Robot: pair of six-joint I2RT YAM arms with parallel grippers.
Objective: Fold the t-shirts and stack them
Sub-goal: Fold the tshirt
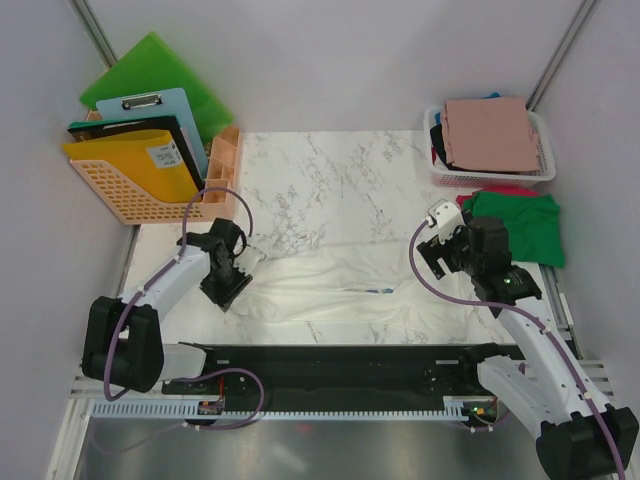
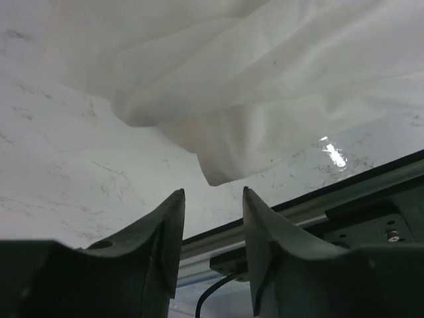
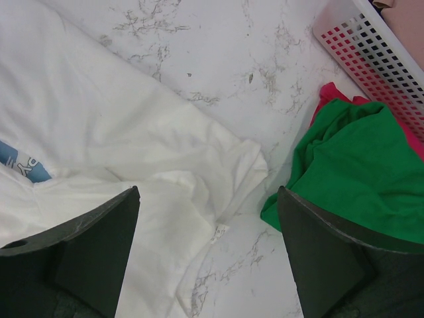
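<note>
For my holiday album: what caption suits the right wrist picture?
Open right gripper hovers above a white t-shirt, with a green t-shirt and a mesh basket alongside.

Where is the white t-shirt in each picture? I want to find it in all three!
Top external: the white t-shirt lies spread across the near middle of the marble tabletop.
Left wrist: the white t-shirt fills the top of the picture, bunched, just beyond the left gripper.
Right wrist: the white t-shirt covers the left half, next to the green t-shirt.
Shared landmark: the marble tabletop shows under it in all three views.
</note>
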